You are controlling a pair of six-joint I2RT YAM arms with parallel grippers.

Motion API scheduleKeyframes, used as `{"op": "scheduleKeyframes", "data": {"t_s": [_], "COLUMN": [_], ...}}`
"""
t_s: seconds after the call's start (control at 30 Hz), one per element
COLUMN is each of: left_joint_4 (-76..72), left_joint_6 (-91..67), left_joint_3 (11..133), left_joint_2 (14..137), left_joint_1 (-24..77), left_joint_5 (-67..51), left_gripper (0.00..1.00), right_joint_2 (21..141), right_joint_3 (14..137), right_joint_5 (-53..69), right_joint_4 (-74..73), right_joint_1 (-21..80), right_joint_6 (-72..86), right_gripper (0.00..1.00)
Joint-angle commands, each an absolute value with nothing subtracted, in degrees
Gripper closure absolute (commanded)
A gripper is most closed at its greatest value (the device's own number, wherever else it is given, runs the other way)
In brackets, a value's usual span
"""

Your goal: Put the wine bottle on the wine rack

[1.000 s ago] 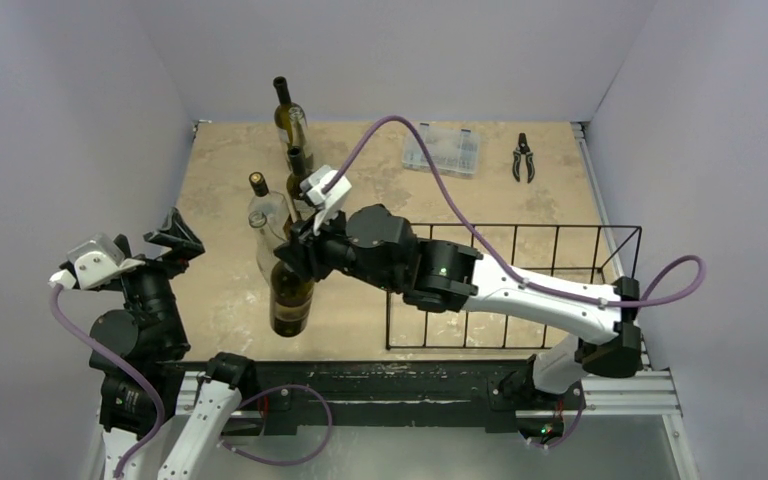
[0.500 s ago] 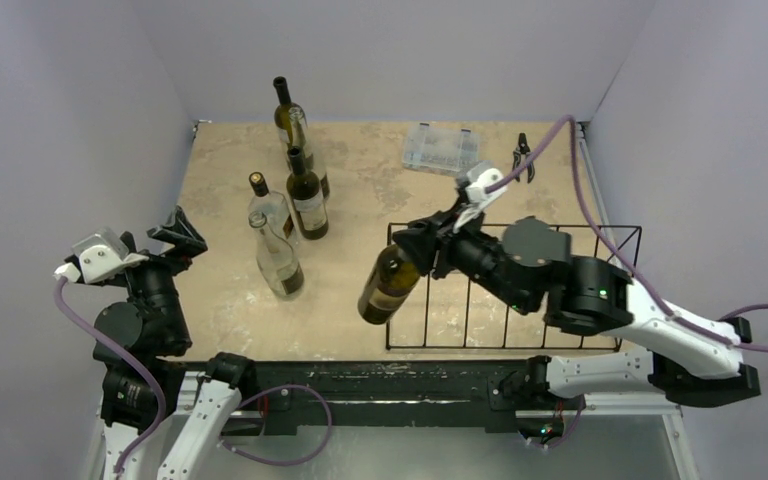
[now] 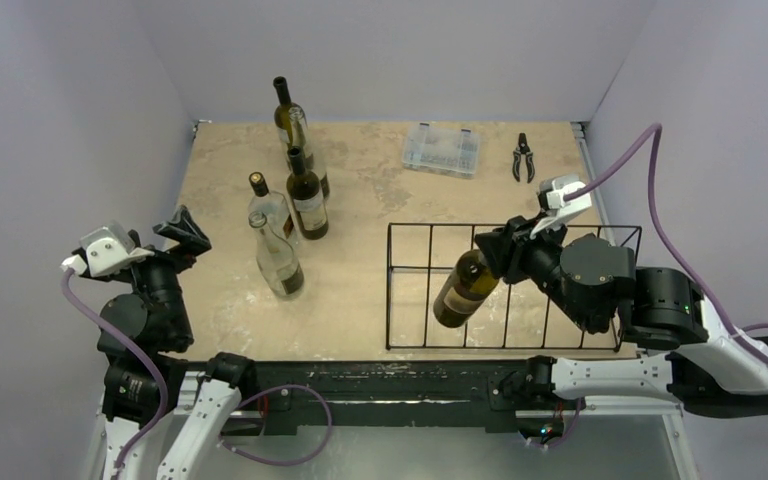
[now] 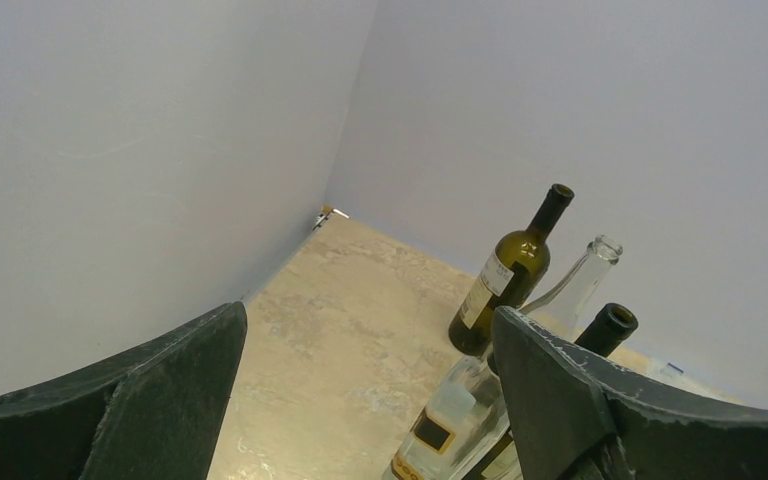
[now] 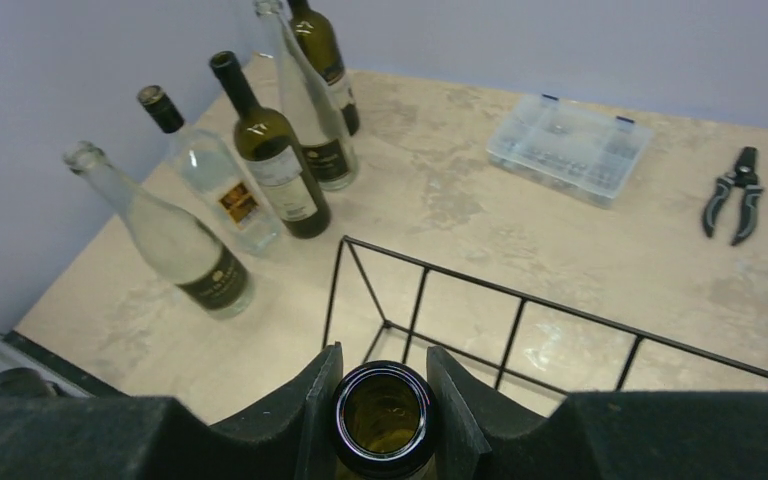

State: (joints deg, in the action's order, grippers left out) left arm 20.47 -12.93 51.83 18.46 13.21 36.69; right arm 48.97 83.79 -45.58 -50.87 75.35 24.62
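Below its mouth, the wine bottle (image 5: pixel 384 417) is cut off.

Remote view: a closed booth around a beige surface (image 3: pixel 380 190).
I see plain lilac-grey walls (image 3: pixel 410 50) on three sides, meeting the mottled, stone-patterned top along its left, far and right edges; the light is soft and even.

Bottles, rack and tools share a beige marbled tabletop (image 3: pixel 380 195)

Five bottles stand upright on the left half. A dark green bottle (image 3: pixel 282 105) and a tall clear bottle (image 3: pixel 298 130) are farthest back. Nearer stand a labelled dark bottle (image 3: pixel 308 203), a capped clear bottle (image 3: pixel 267 205) and a nearest clear bottle (image 3: pixel 279 263). The black wine rack (image 3: pixel 389 290) sits at the near right. A clear compartment box (image 3: pixel 442 150) and pliers (image 3: pixel 524 157) lie apart near the far edge.
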Motion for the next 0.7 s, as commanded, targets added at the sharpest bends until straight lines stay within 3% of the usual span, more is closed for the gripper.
{"op": "scheduleKeyframes", "data": {"t_s": [0.0, 0.23, 0.57, 0.67], "left_joint_4": [20.18, 20.06, 19.68, 21.37], "left_joint_6": [-13.88, -14.03, -14.33, -15.01], "left_joint_3": [52.68, 52.51, 52.09, 53.3], "left_joint_2": [20.13, 20.55, 21.49, 22.08], "left_joint_1": [13.27, 13.36, 13.36, 13.36], "left_joint_5": [35.32, 35.13, 34.26, 33.26], "left_gripper": [0.08, 0.09, 0.1, 0.1], "right_joint_2": [50.09, 52.17, 50.88, 50.76], "right_joint_3": [90.17, 97.47, 98.74, 95.19], "right_joint_5": [-55.86, -67.12, -77.11, -80.95], "right_joint_4": [-55.69, -65.14, -52.0, -38.77], "right_joint_1": [75.42, 75.43, 75.41, 75.46], "right_joint_6": [29.12, 30.91, 16.58, 3.33], "right_gripper": [1.0, 1.0, 1.0, 1.0]}}
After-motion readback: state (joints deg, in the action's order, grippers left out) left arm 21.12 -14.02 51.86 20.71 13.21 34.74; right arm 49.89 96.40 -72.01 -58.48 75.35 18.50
